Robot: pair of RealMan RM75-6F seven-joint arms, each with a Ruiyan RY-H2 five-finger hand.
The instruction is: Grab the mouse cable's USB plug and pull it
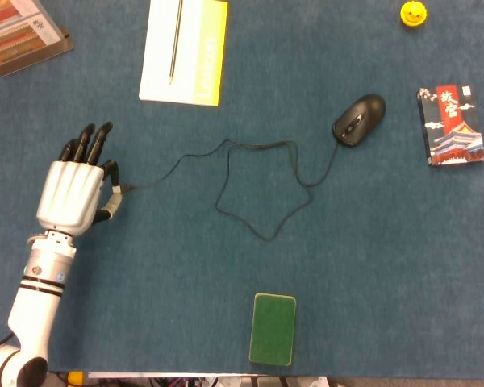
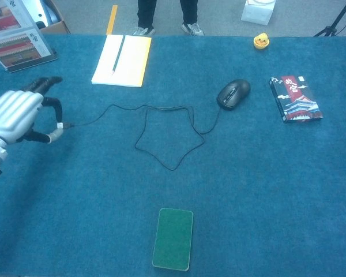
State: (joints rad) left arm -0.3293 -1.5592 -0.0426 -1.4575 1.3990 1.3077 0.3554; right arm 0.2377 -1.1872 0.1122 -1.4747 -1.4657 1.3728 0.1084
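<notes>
Left hand (image 1: pixel 68 192) at far left of the blue table (image 1: pixel 371 266), palm down; thumb and one finger pinch the USB plug (image 1: pixel 118 190), other fingers (image 1: pixel 87 143) extended forward, close together. Plug sits just right of the hand, held at the pinch in the chest view too (image 2: pixel 61 124). Cable (image 1: pixel 250 181) runs right from the plug, makes a rough star-shaped loop mid-table, then climbs to the black mouse (image 1: pixel 359 119). Behind: striped booklet (image 1: pixel 20 34) at far-left corner, white-and-yellow notepad (image 1: pixel 184 50) with a pencil (image 1: pixel 176 42) lying on it. Green pad (image 1: pixel 273 328) near front edge, centre. Right side: patterned book (image 1: pixel 452 126), yellow toy (image 1: pixel 413 13) at back. Right hand not seen in either view
</notes>
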